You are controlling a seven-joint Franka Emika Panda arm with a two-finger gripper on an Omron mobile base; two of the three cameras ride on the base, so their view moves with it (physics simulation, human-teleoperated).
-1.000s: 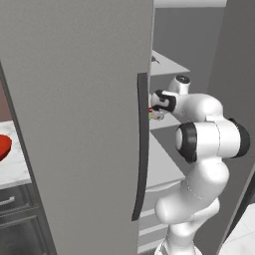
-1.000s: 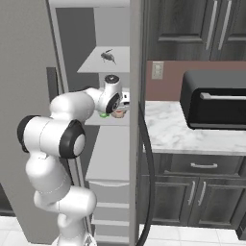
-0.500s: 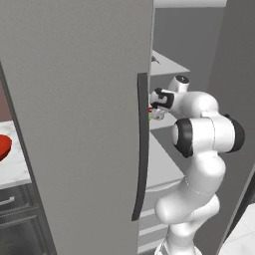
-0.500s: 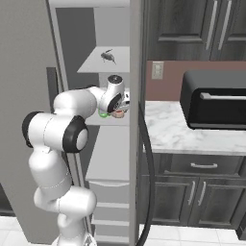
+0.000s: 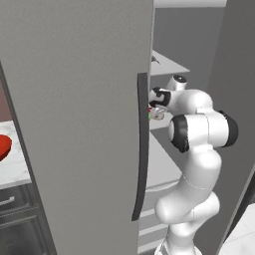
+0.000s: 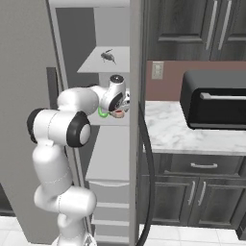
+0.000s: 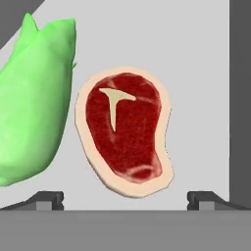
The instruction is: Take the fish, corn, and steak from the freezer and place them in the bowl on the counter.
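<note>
Fingertips (image 7: 46,197) of my gripper (image 7: 125,198) stand wide apart, empty, touching nothing. Between them, at twelve o'clock, the steak (image 7: 125,133) lies flat on a pale freezer (image 5: 79,124) shelf, bone mark uppermost. Green corn husk (image 7: 34,100) sits just beside it at nine o'clock. Red bowl (image 5: 4,147) rests on the counter (image 5: 12,167), well apart. No readable writing anywhere.
</note>
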